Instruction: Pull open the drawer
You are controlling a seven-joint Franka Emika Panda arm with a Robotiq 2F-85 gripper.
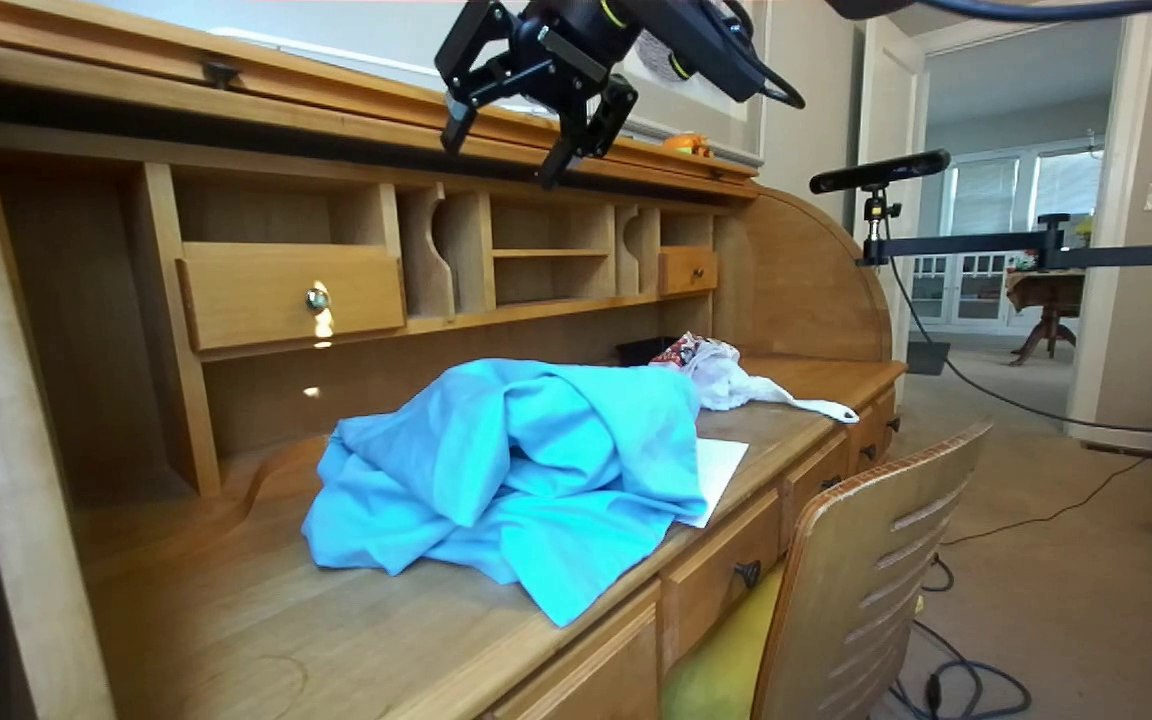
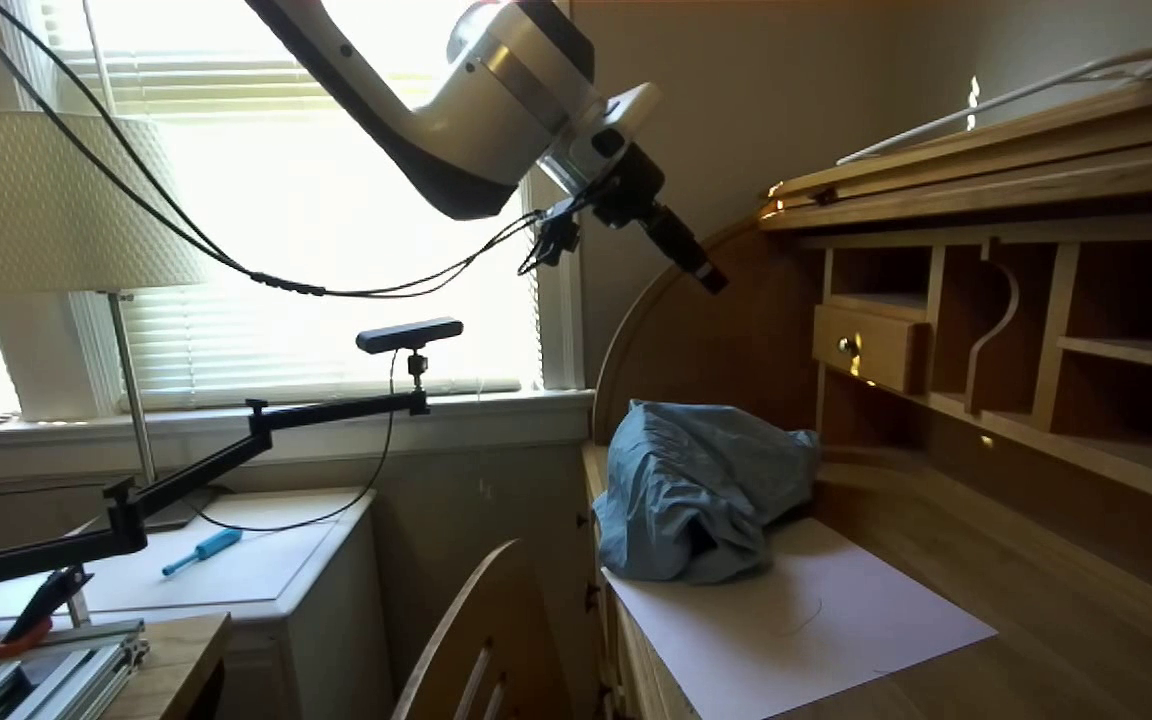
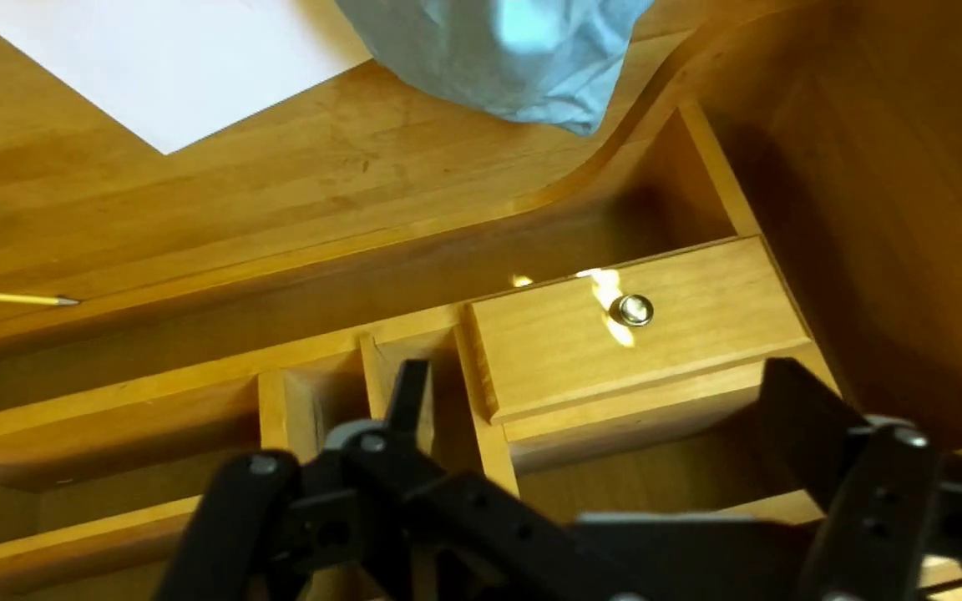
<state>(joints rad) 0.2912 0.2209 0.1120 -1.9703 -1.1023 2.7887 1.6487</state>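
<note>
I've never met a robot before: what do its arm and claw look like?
The arm is rounded, silvery grey and black, with dark cables alongside. The gripper is black, with two jointed fingers and small silvery bolts.

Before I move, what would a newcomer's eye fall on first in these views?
Probably the bright blue cloth, heaped on the desktop. Next might come the black gripper, hanging open high in an exterior view. Then perhaps the shiny round knob at the middle of the drawer front, with bright spots of light beside it in the wrist view.
</note>
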